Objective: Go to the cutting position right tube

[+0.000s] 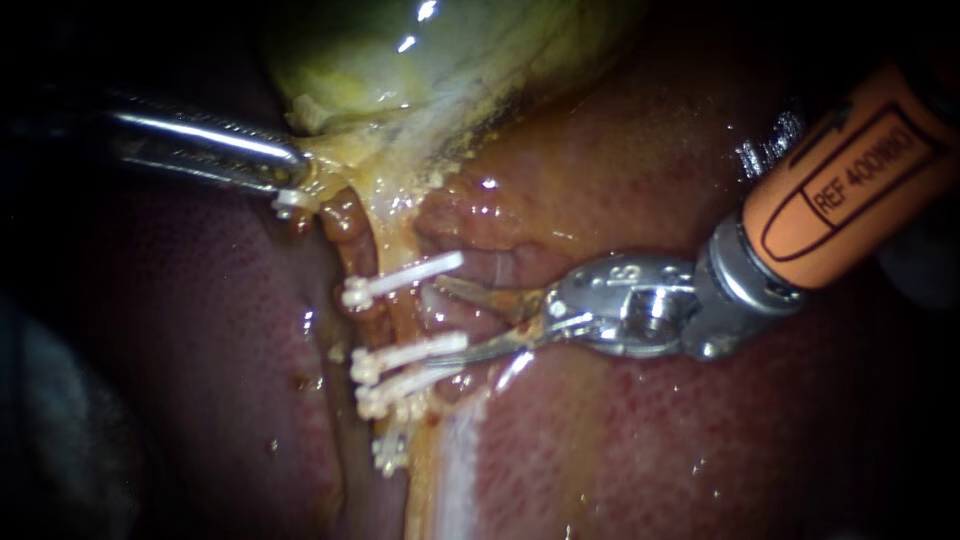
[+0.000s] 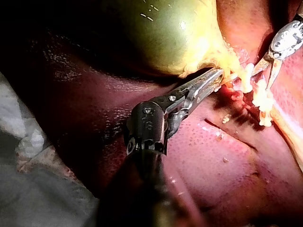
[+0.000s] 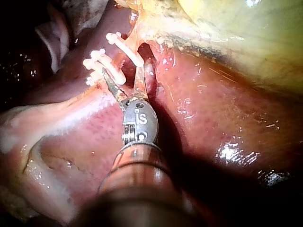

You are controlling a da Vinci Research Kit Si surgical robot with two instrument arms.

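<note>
My right instrument (image 1: 437, 322), on an orange shaft, holds its two blades open. They are just to the right of the pinkish right tube (image 1: 452, 310), level with the gap between the upper white clip (image 1: 402, 279) and two lower clips (image 1: 408, 354). From the right wrist view, the blades (image 3: 124, 74) stand apart just below the clips (image 3: 124, 46). The brown left tube (image 1: 352, 228) runs beside them. My left instrument (image 1: 292, 182) is shut on yellowish tissue at the neck of the green gallbladder (image 1: 420, 60). The left wrist view shows its jaws (image 2: 214, 78) on the same tissue.
Red liver (image 1: 700, 440) lies around and under the tubes. A further white clip (image 1: 388, 452) sits lower on the pale strand. One more clip (image 1: 285, 201) lies at my left instrument's tip. The gallbladder (image 2: 161, 33) bulges over the left shaft.
</note>
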